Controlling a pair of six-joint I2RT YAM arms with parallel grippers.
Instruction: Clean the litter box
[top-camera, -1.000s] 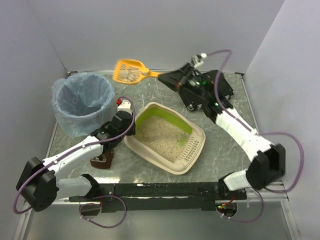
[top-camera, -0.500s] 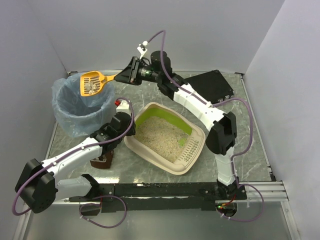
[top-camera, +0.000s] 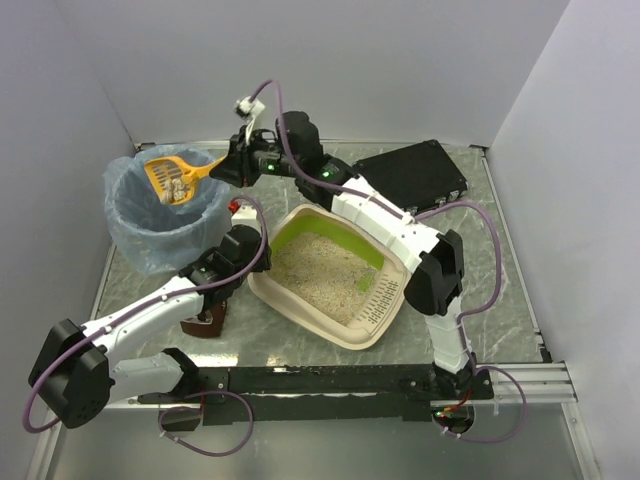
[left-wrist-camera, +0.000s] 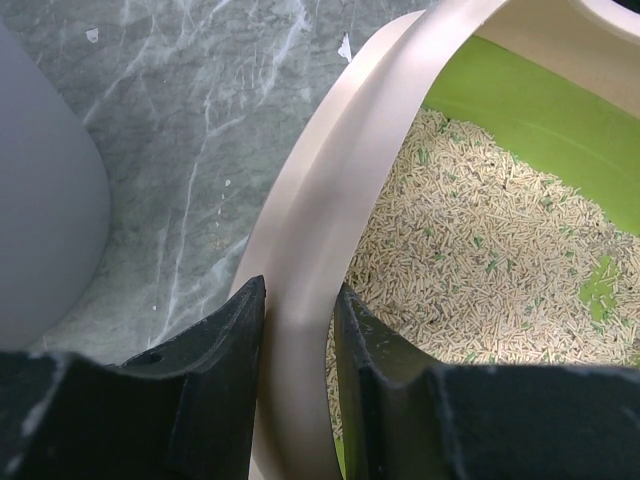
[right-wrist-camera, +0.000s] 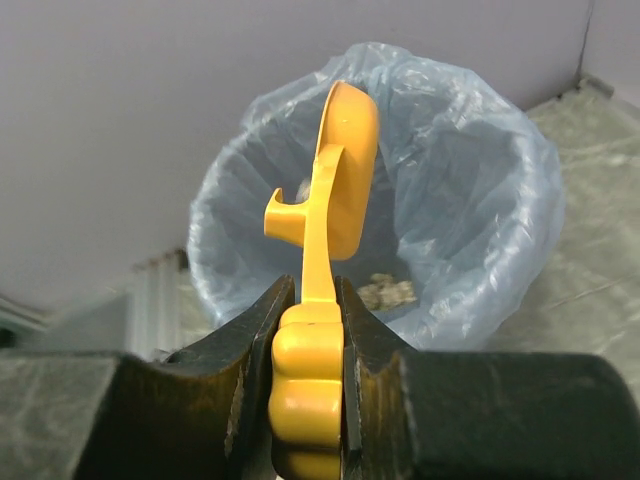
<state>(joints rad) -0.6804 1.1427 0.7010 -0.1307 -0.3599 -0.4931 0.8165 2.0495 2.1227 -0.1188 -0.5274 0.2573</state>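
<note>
on marble (top-camera: 490, 280), left gripper (left-wrist-camera: 298, 325) pinches litter box (left-wrist-camera: 325, 190), right gripper (right-wrist-camera: 308, 300) pinches scoop (right-wrist-camera: 342, 165) over bin (right-wrist-camera: 490, 200).

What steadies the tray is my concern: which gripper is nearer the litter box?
Left. The left gripper is closed on the rim of the litter box, touching it. The right gripper is away from the box, holding the orange scoop above the blue-bagged bin.

Note for you: no writing, label, brand, number or sign reads legibly in any view. You see plain surfaces on the litter box (top-camera: 384, 298), scoop (top-camera: 168, 180), bin bag (top-camera: 140, 235) and black case (top-camera: 415, 170).
</note>
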